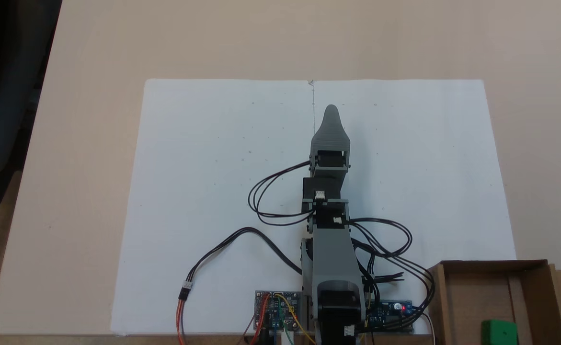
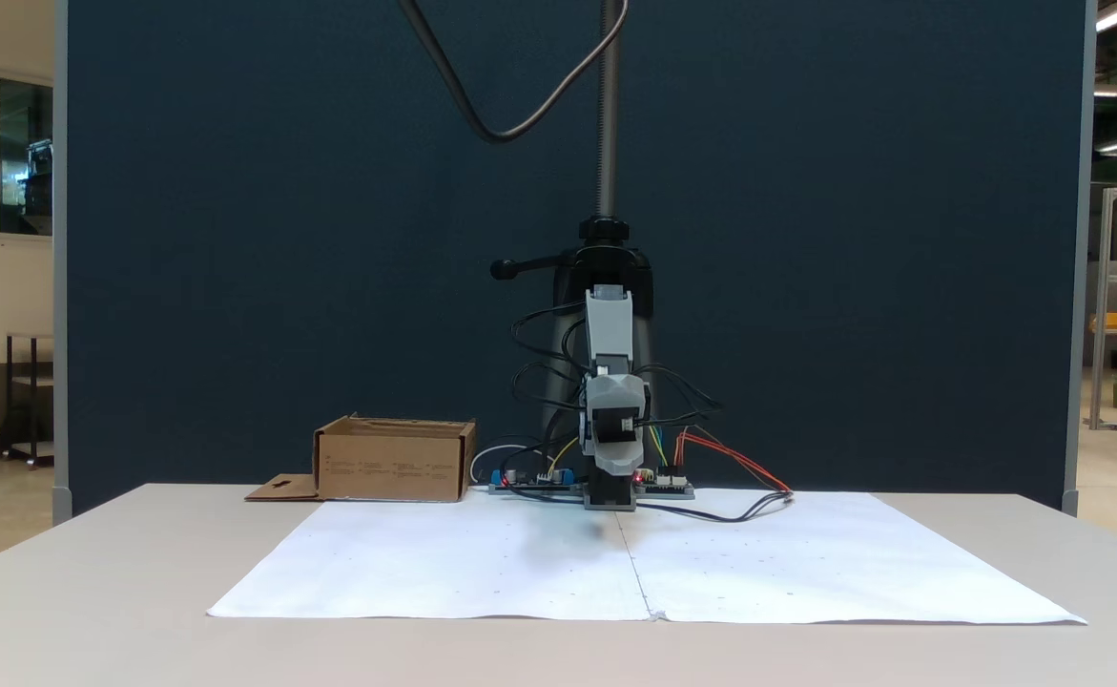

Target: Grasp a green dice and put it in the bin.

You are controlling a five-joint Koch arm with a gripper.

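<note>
So the arm is stretched straight out over the white paper (image 1: 213, 191), fingers (image 1: 331, 112) held above it; they're partly open. The green dice (image 1: 499, 332) is seen sitting inside the bin (image 1: 532, 268).

light grey plastic arm segments (image 1: 332, 258) joined by black servo blocks (image 1: 330, 160), ending in a dark grey tapered gripper shell (image 1: 331, 125) with a rounded tip. thin black cables (image 1: 270, 194) looping out on both sides of the links, white connector plugs (image 1: 319, 195) at the joints. small circuit boards (image 1: 278, 306) at the base, one with a red light, with red, orange and yellow wires (image 2: 730, 458).
</note>
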